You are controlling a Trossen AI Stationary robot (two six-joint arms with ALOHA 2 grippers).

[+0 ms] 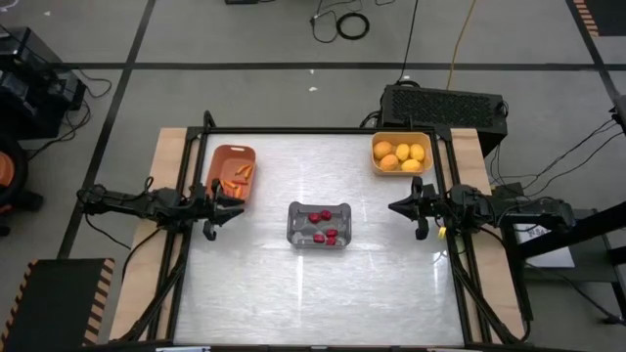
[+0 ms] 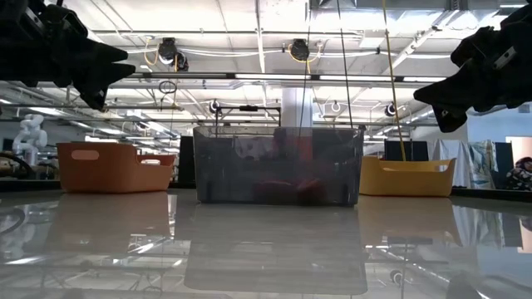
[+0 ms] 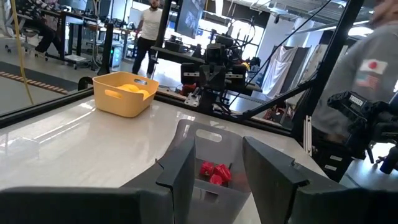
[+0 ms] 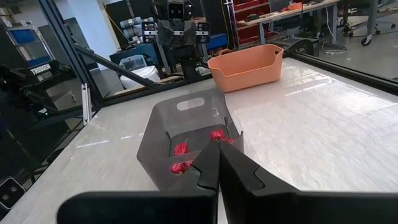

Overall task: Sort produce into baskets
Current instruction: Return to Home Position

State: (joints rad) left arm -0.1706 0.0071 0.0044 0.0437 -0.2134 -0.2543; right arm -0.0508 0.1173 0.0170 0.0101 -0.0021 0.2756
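Three baskets stand on the white table. The terracotta basket [image 1: 232, 171] at the far left holds thin orange carrot sticks [image 1: 238, 176]. The yellow basket [image 1: 401, 154] at the far right holds roundish yellow fruits [image 1: 402, 156]. The grey translucent basket [image 1: 319, 225] in the middle holds red berries [image 3: 215, 172]. My left gripper [image 3: 217, 186] hovers open at the table's left edge, beside the terracotta basket, pointing level toward the grey one. My right gripper [image 4: 217, 168] hovers shut at the right edge, also pointing level at the grey basket. Neither gripper has anything between its fingers.
A black box [image 1: 442, 103] sits beyond the table's far right corner. Black frame rails run along the table's edges [image 1: 293, 130]. People stand in the room beyond the table, one [image 3: 149, 31] far off and one [image 3: 367, 81] close by.
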